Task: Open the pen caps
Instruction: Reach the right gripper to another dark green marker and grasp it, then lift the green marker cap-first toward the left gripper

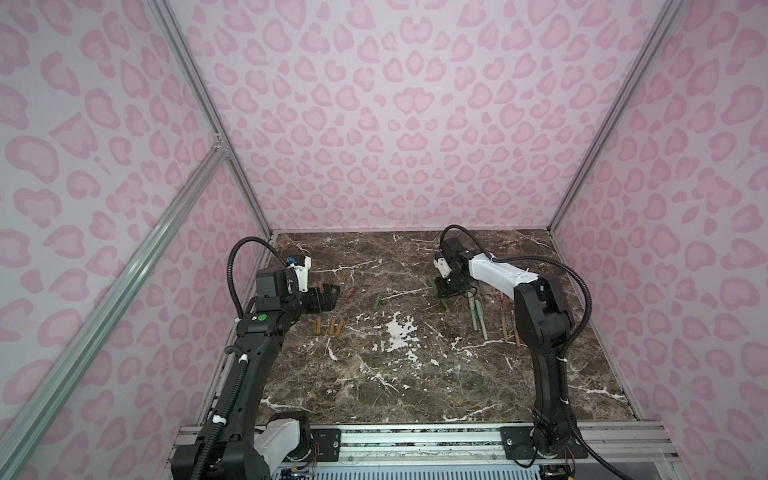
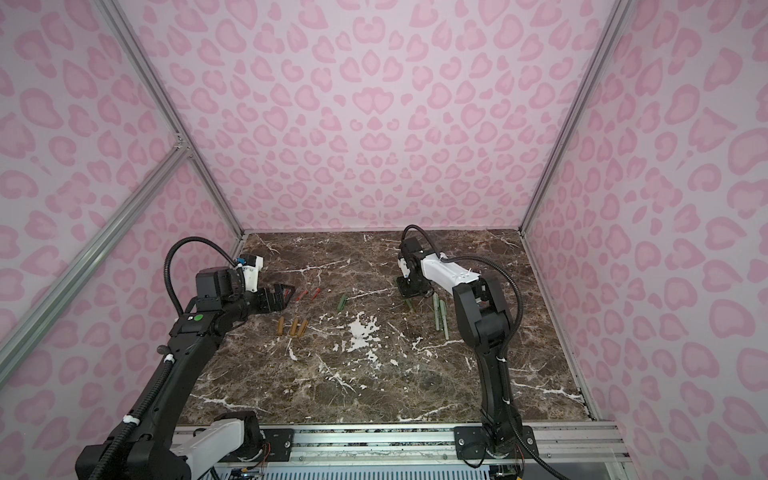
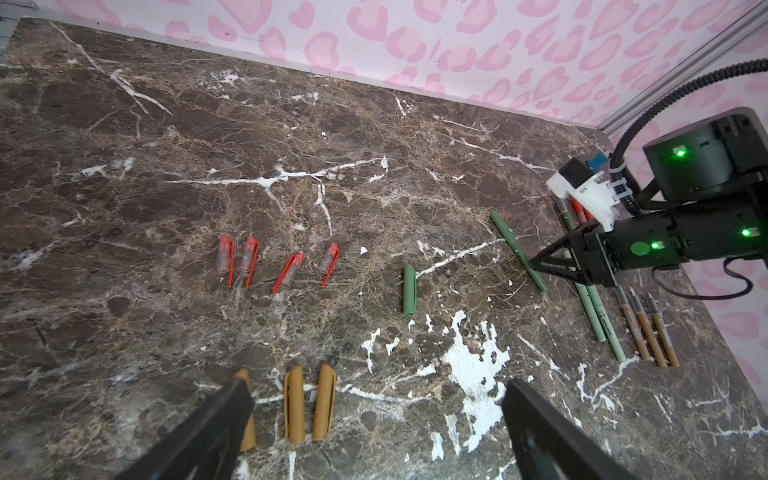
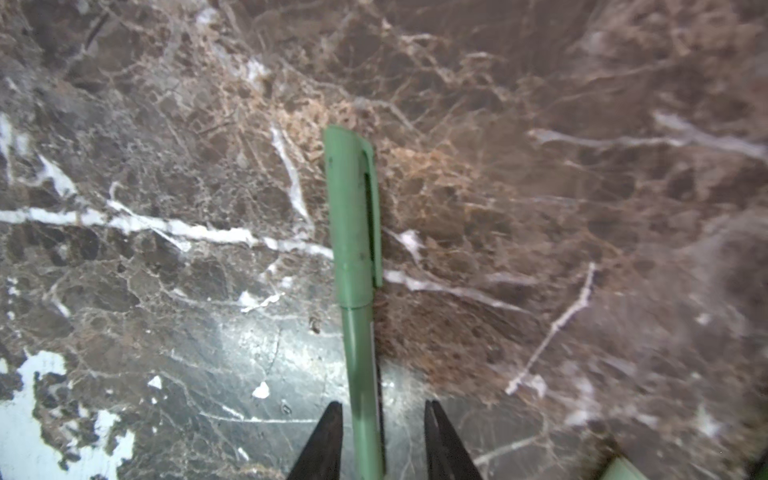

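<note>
1. Right gripper (image 4: 383, 405) is low over the marble table (image 4: 582, 124), jaws partly open and straddling the barrel of a green pen (image 4: 365, 374). A gap shows at each finger, so there's no grip.
2. The pen's green cap (image 4: 353, 216) is still on. It lies flat, out ahead of the fingertips, well clear of them.
3. Left gripper (image 3: 376, 386) is wide open and empty.
4. Three tan caps (image 3: 294, 403) lie just by the left gripper, one partly hidden by a finger (image 3: 224, 419).
5. Four red caps (image 3: 249, 259) and a loose dark green cap (image 3: 409, 291) lie farther out from it.
6. Pale green pens and uncapped brown pens lie beside the right arm.
</note>
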You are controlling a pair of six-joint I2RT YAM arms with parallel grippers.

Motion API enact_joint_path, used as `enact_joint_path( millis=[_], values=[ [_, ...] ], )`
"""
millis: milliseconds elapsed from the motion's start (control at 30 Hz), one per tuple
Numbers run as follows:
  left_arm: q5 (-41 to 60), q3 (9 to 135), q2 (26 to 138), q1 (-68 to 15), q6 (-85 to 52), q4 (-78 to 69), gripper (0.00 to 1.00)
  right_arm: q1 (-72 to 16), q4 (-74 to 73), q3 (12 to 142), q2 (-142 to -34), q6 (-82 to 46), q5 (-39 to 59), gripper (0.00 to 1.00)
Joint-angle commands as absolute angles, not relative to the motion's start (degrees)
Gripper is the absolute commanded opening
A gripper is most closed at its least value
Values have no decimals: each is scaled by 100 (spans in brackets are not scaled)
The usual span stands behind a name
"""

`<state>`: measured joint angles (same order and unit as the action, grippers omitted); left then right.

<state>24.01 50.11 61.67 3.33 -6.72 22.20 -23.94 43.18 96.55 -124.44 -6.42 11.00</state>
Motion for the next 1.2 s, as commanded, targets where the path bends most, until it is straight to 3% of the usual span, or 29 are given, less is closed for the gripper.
enact_joint_path(
  millis=[0, 100, 500, 800, 1000, 1167],
  values=[
    [2443, 4978, 6155, 343, -694, 1892, 98, -2418, 4350, 9837, -12667, -577, 1125, 35],
    [2463, 5030, 6170, 352, -727, 1966, 98, -2426, 4450, 9990, -12881, -605, 1079, 32],
    [2529, 5013, 6196, 386, -726, 1886, 98, -2555, 4291, 9639, -12672, -641, 1080, 6],
    [3433, 4928, 6243, 387, -1079, 1562, 99, -2993, 3326, 8565, -11374, -1317, 1476, 4],
    [4282, 4743, 6293, 389, -1581, 1093, 100, -3722, 2354, 7686, -10484, -1985, 1590, 3],
    [4581, 4579, 6446, 354, -2024, 774, 95, -4372, 1764, 7516, -10106, -2527, 1503, 2]
  ],
)
